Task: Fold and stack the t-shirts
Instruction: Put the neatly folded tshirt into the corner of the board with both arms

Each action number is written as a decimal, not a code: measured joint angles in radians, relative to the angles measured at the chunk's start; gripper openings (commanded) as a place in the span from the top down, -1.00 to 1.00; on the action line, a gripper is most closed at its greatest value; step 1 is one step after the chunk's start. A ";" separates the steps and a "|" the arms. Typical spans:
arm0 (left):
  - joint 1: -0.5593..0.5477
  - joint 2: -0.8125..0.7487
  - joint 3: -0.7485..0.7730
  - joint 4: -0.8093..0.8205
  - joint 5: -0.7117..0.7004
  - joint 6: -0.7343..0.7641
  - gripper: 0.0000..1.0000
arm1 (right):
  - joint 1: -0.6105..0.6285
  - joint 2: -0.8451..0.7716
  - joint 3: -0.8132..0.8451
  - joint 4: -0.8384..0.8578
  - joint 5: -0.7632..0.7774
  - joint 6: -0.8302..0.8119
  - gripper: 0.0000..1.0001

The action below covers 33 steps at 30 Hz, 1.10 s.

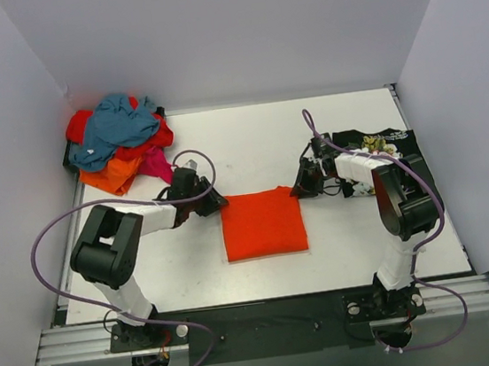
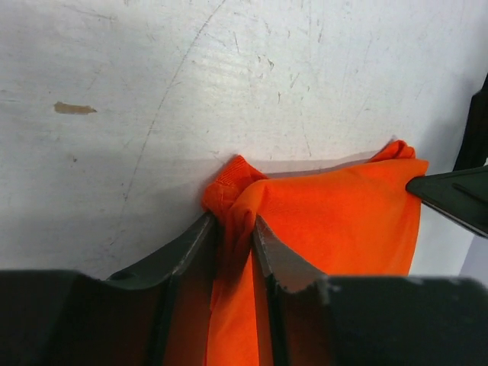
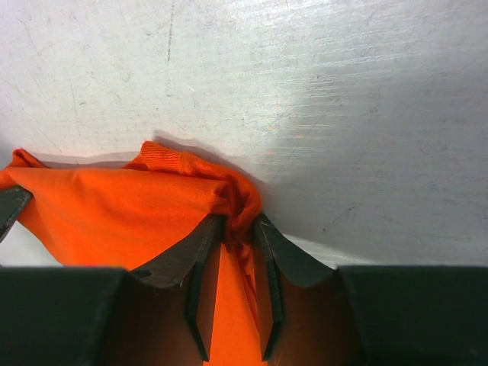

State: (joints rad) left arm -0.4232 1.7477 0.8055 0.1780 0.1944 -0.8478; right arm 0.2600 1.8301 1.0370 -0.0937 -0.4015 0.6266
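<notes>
- The counter: one white surface, filling the middle of the top view.
- The heap of t-shirts at upper left: teal, red, orange and magenta show, so at least four, though the exact number is hidden in the tangle.
- The black floral t-shirt: one, at right of the frame, partly under the right arm. A wide swing of that arm or its cable would likely drag it.
- The orange t-shirt: one, a flat folded rectangle at centre frame. If the arms pull unevenly, the fold will probably skew or open.
- The left fingers: one pair, nearly closed, pinching the shirt's upper-left corner in a small bunch.
- The right fingers: one pair, equally tight on the upper-right corner. Both bites sit close to the hem, so a quick lift could let a corner slip free.
</notes>
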 measured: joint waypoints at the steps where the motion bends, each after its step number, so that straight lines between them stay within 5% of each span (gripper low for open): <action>1: 0.000 0.009 0.003 0.007 0.003 -0.005 0.59 | 0.003 0.000 0.000 0.000 0.001 0.000 0.65; 4: 0.000 0.032 0.017 0.016 0.008 -0.013 0.94 | 0.008 0.000 0.002 -0.003 0.005 -0.004 0.80; 5: -0.001 0.039 0.026 0.016 0.008 -0.012 1.00 | 0.012 0.001 0.008 -0.010 0.013 -0.006 1.00; 17: -0.007 0.068 0.055 0.055 -0.004 0.021 1.00 | 0.067 0.022 0.105 -0.069 0.129 -0.050 1.00; 26: -0.124 -0.084 0.050 0.032 -0.154 0.086 1.00 | 0.053 -0.196 0.084 -0.098 0.155 -0.077 1.00; 33: -0.249 -0.165 0.134 0.036 -0.270 0.129 1.00 | -0.069 -0.351 0.084 -0.187 0.154 -0.085 1.00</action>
State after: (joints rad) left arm -0.6720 1.5826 0.9398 0.2138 -0.0753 -0.7189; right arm 0.1909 1.4788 1.1210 -0.2810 -0.2474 0.5419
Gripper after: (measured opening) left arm 0.045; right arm 0.029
